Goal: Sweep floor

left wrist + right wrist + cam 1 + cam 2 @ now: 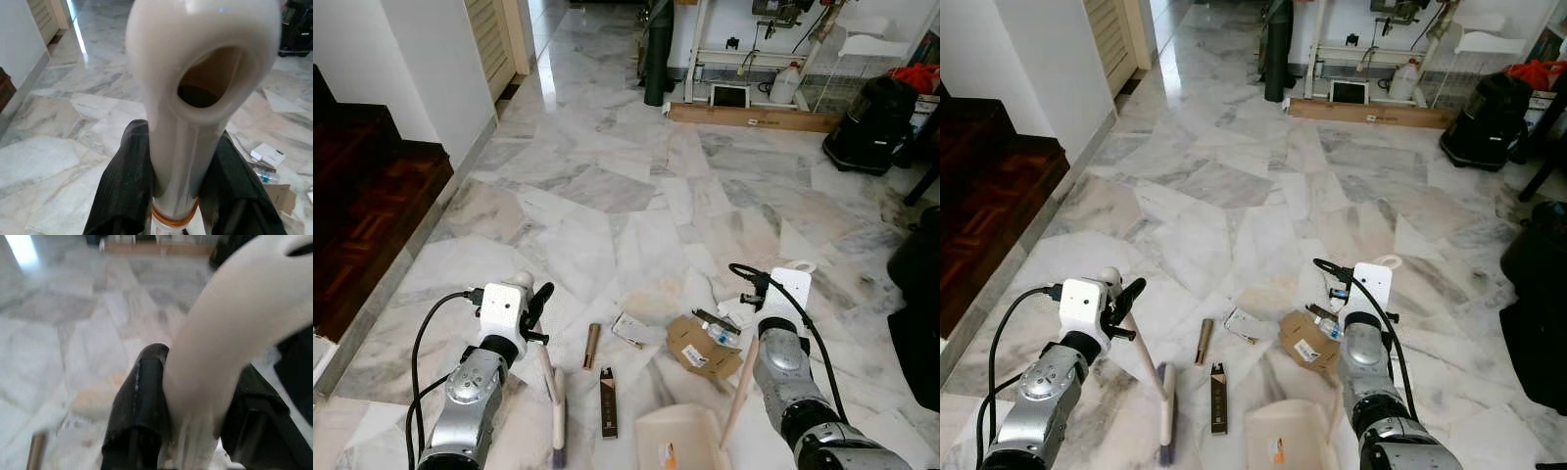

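My left gripper (pixel 178 196) is shut on the cream handle of a broom (pixel 548 377). The handle slants down to the brush head (pixel 557 443) on the marble floor before me. My right gripper (pixel 195 416) is shut on the cream handle (pixel 742 387) of a dustpan (pixel 677 436), which rests on the floor to the right of the brush. Litter lies just beyond them: a small brown tube (pixel 591 345), a dark brown box (pixel 608 401), a small white box (pixel 628 329), a torn cardboard piece (pixel 702 345) and a crushed plastic bottle (pixel 717 323).
Dark wooden stairs (pixel 362 196) rise on the left in front of a white wall. A black vacuum (pixel 871 122), a wooden plank (pixel 754 117) and a white rack stand at the back right. A black bag (pixel 920 313) sits at the right edge.
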